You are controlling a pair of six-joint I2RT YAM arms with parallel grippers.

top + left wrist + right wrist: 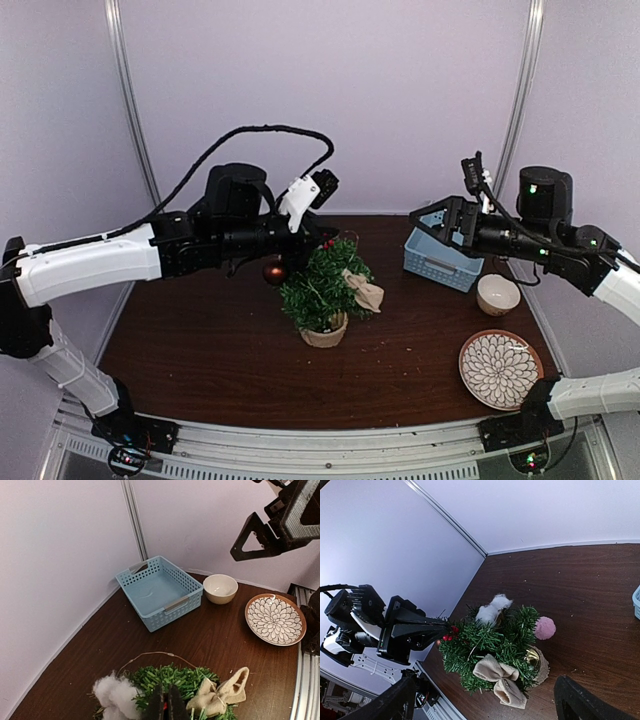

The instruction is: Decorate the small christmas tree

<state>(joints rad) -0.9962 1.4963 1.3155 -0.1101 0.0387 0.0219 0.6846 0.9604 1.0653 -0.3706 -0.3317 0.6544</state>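
Note:
The small christmas tree (322,285) stands mid-table in its tan pot (325,332). It carries a beige burlap bow (502,677), a white cotton tuft (492,607), a pink pom-pom (545,628) and a gold bell (532,655). A dark red bauble (274,272) hangs at its left side. My left gripper (165,697) is at the treetop, shut on a red berry sprig (449,634) pressed among the top needles. My right gripper (425,215) hangs open and empty in the air above the basket, right of the tree.
A light blue basket (440,258) sits empty at the back right. A cream bowl (497,294) is beside it and a flower-patterned plate (499,368) lies nearer the front right. A thin wire loop (155,653) arcs over the tree's far side.

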